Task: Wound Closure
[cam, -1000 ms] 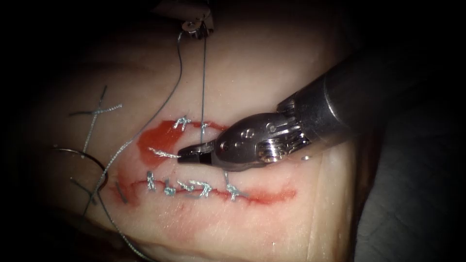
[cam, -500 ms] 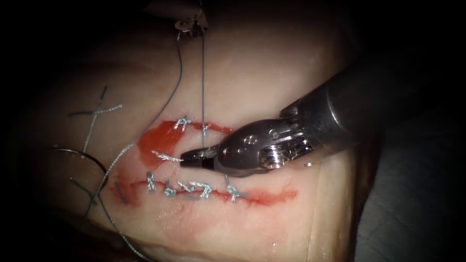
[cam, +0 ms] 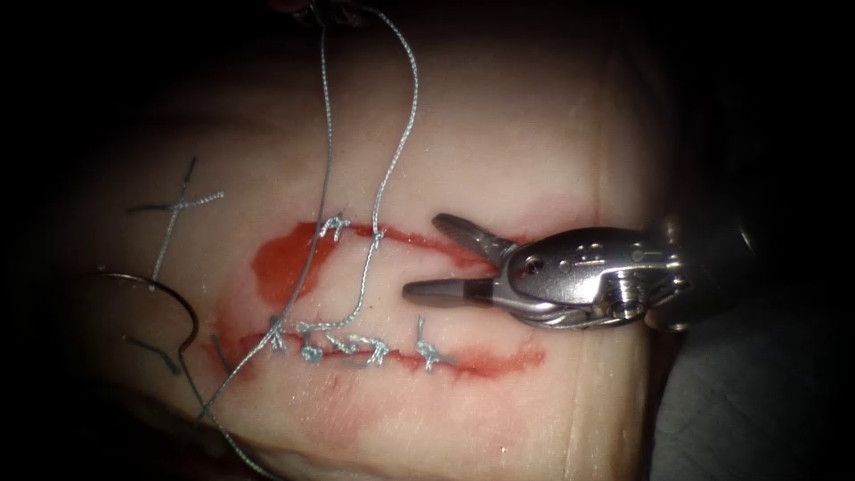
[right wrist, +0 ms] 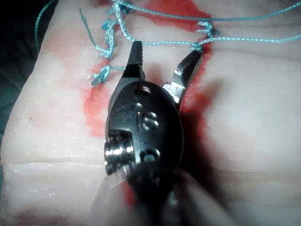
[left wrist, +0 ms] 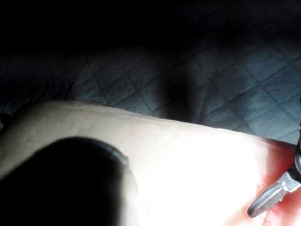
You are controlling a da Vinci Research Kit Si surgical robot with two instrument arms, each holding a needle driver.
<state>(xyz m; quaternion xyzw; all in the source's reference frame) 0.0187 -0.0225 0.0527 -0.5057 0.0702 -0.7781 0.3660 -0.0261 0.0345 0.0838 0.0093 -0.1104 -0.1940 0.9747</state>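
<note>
left of the cut, bare curved needle [cam: 165, 298]

1. The place is a surgical training bench in a robotics lab.
2. A slab of pork tissue [cam: 499, 142] lies on a dark quilted cloth [left wrist: 197, 84], not on a body.
3. Several knotted practice stitches [cam: 356, 343] cross its red-stained cuts.
4. A small wristed steel needle driver [cam: 445, 258] works under narrow endoscope lighting with dark surroundings.
</note>
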